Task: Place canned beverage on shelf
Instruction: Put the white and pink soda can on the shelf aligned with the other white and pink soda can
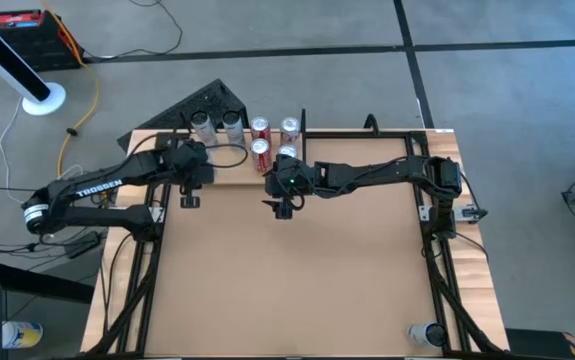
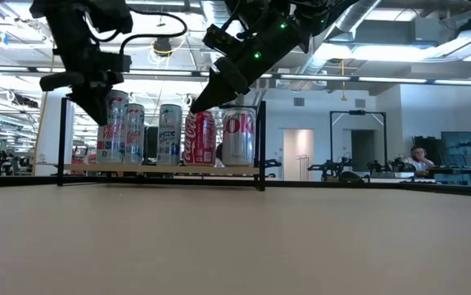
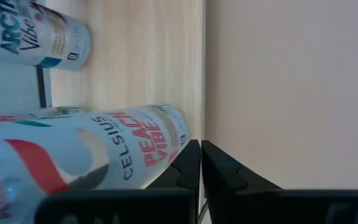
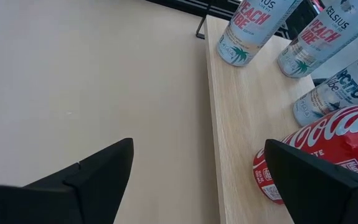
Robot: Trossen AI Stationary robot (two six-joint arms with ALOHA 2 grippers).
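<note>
The pale wood shelf (image 1: 229, 176) lies along the table's far edge, with a black upright end piece (image 2: 260, 143). Several cans stand upright on it: white Celsius cans (image 2: 114, 131), a red cola can (image 2: 201, 138) and a silver cola can (image 2: 237, 138). My left gripper (image 1: 190, 200) is shut and empty; it hangs just before the shelf's near edge, next to a Celsius can (image 3: 104, 155). My right gripper (image 1: 283, 208) is open and empty, above the table by the shelf's near edge. The red cola can (image 4: 328, 155) stands outside its gap, beside one finger.
A black case (image 1: 192, 105) stands behind the table's far edge. A lone can (image 1: 427, 333) stands at the table's near right corner. Bare tabletop (image 1: 297, 280) stretches from the shelf toward the near edge.
</note>
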